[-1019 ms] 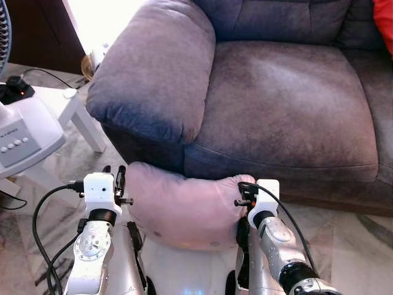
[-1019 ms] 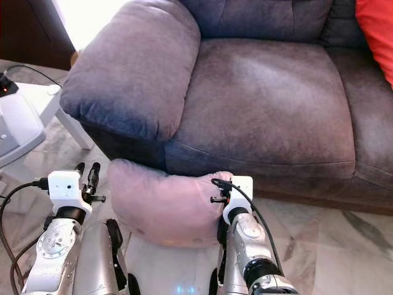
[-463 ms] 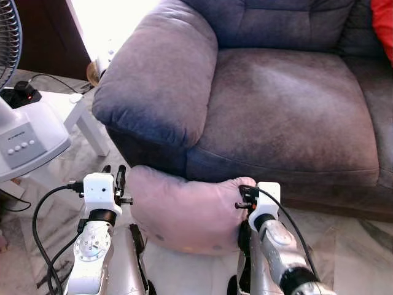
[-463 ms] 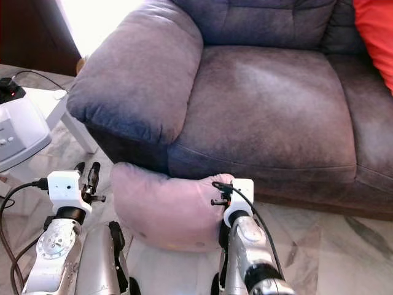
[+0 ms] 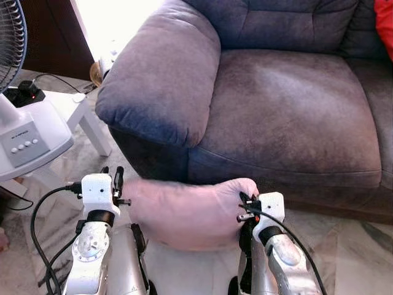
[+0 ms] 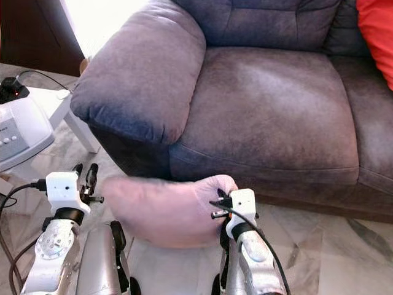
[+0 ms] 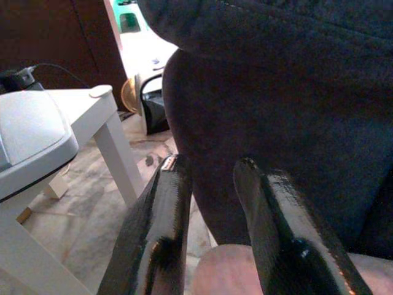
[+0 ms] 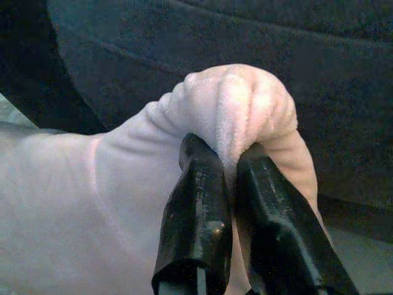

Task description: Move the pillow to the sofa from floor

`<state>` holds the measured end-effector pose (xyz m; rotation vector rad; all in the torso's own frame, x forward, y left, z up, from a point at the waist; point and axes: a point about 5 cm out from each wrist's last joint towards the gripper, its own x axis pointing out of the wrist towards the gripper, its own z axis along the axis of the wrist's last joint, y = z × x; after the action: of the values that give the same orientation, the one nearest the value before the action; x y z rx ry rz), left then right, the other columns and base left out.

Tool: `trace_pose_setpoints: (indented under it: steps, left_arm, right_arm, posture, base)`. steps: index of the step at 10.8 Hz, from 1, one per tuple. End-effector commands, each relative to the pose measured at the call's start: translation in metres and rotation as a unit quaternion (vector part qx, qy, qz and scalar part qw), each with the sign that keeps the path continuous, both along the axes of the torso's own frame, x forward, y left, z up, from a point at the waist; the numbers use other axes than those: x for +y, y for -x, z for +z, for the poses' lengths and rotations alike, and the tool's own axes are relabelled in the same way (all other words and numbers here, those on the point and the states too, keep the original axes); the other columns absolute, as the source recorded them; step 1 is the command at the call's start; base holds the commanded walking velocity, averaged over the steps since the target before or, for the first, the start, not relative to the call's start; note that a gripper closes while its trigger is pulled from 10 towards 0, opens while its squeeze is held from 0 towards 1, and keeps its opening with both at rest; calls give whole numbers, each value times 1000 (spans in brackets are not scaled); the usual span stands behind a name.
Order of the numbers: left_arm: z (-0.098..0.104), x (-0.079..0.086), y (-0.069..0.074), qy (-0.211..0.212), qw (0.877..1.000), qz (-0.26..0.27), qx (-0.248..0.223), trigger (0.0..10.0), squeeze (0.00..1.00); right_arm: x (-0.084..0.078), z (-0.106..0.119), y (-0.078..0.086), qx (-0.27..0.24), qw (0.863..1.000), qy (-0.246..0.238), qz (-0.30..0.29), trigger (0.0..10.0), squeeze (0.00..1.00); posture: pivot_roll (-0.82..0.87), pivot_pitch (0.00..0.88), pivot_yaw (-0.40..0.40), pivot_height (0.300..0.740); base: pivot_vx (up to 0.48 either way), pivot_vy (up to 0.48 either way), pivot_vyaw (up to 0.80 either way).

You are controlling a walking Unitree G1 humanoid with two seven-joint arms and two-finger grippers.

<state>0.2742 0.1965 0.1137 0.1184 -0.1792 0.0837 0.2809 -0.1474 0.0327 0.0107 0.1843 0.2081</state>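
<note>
A pale pink pillow (image 5: pixel 184 212) hangs low in front of the grey sofa (image 5: pixel 288 104), between my two arms and just below the seat's front edge. My right gripper (image 8: pixel 227 157) is shut on the pillow's bunched right corner (image 8: pixel 245 104), pinching the fabric between both fingers. My left gripper (image 7: pixel 212 169) stands at the pillow's left end, open, with only the dark sofa side showing between its fingers; the pillow edge (image 7: pixel 245 270) lies just beneath them. The pillow looks blurred in the eye views.
The sofa's broad armrest (image 5: pixel 163 80) rises right behind the pillow. A white fan base (image 5: pixel 27 138) sits on a small white table (image 5: pixel 92 117) to my left, with cables on the marble floor. A red cushion (image 6: pixel 376 31) lies at the sofa's far right.
The camera has shifted slightly, so the sofa sits a little lower and to the right. The pillow has flattened and stretched between the arms, and my right wrist has risen a little.
</note>
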Motion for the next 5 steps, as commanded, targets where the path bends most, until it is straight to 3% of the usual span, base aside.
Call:
trace_pose_setpoints:
  steps: [1, 5]
  left_arm:
    - [-3, 2, 1, 3, 1000, 1, 4, 10000, 0]
    - [-2, 4, 1, 2, 1000, 2, 4, 10000, 0]
  right_arm:
    - [-1, 35, -11, -83, 997, 0, -3, 10000, 0]
    - [0, 43, -6, -87, 996, -3, -9, 10000, 0]
  posture:
    - [125, 121, -19, 472]
    - [122, 123, -18, 472]
  base:
    - [0, 0, 0]
    - [0, 0, 0]
